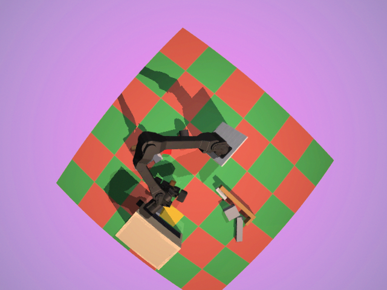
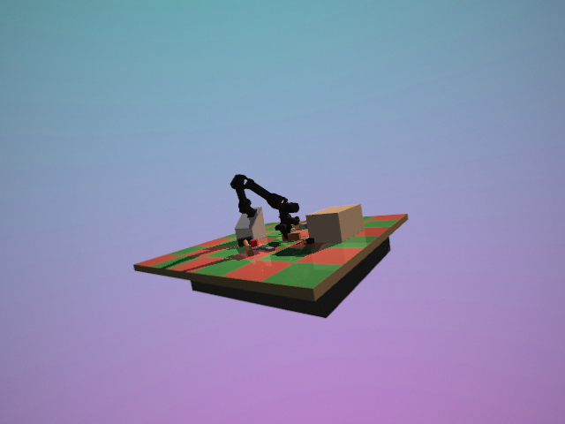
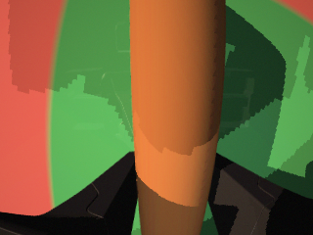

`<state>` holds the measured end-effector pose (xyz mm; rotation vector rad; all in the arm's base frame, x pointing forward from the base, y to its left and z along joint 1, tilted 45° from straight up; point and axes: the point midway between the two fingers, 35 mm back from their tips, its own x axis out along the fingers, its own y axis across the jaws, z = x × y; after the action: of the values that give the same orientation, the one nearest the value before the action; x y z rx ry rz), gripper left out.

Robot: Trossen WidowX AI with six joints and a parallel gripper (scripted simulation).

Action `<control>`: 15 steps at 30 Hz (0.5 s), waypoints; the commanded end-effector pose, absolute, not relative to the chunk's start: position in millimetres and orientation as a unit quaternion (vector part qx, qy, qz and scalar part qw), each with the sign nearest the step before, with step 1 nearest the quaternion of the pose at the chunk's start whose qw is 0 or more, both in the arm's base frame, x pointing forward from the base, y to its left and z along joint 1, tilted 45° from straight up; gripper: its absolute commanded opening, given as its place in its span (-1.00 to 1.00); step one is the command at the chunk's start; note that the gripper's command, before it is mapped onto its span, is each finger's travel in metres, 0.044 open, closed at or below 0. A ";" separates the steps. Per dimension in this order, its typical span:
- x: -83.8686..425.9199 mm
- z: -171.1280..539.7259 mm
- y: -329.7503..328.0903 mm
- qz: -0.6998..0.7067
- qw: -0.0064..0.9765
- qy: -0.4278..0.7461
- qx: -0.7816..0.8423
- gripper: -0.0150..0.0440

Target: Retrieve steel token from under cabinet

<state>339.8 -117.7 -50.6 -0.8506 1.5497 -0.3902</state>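
On the checkered tabletop [image 1: 199,206] [image 2: 291,268], the gripper [image 1: 164,201] [image 2: 283,230] [image 3: 170,160] clamps an orange handle [image 1: 172,183] [image 2: 293,236] [image 3: 176,78] near the cabinet [image 1: 148,240] [image 2: 324,226], presumably to rake out the hidden token.

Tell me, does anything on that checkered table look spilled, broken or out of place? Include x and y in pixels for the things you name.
No spill or damage shows. The untidiest spot is beside the orange bar [image 1: 237,203]: three pale blocks [image 1: 231,212] lie at mismatched angles, looking scattered. The cabinet [image 1: 147,240] [image 2: 323,228] appears intact.

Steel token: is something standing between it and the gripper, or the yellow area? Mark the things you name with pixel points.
The token is not visible. If it is under the cabinet [image 1: 146,240] [image 2: 324,228], the slotted front [image 1: 165,225] stands before both the gripper [image 1: 170,186] [image 2: 285,235] [image 3: 170,160] and yellow area [image 1: 173,215].
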 end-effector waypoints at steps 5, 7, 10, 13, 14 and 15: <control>353.6 -51.2 -115.9 -0.173 0.624 0.668 -0.366 -0.49; 355.6 -51.5 -115.4 -0.173 0.624 0.668 -0.366 -0.49; 358.5 -51.9 -114.8 -0.173 0.624 0.668 -0.366 -0.49; 361.4 -52.3 -114.2 -0.173 0.624 0.668 -0.366 -0.49; 362.3 -52.4 -114.0 -0.173 0.624 0.668 -0.366 -0.49; 363.3 -52.5 -113.8 -0.173 0.624 0.668 -0.366 -0.49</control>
<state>354.6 -114.5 -52.6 -0.8502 1.5487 -0.3908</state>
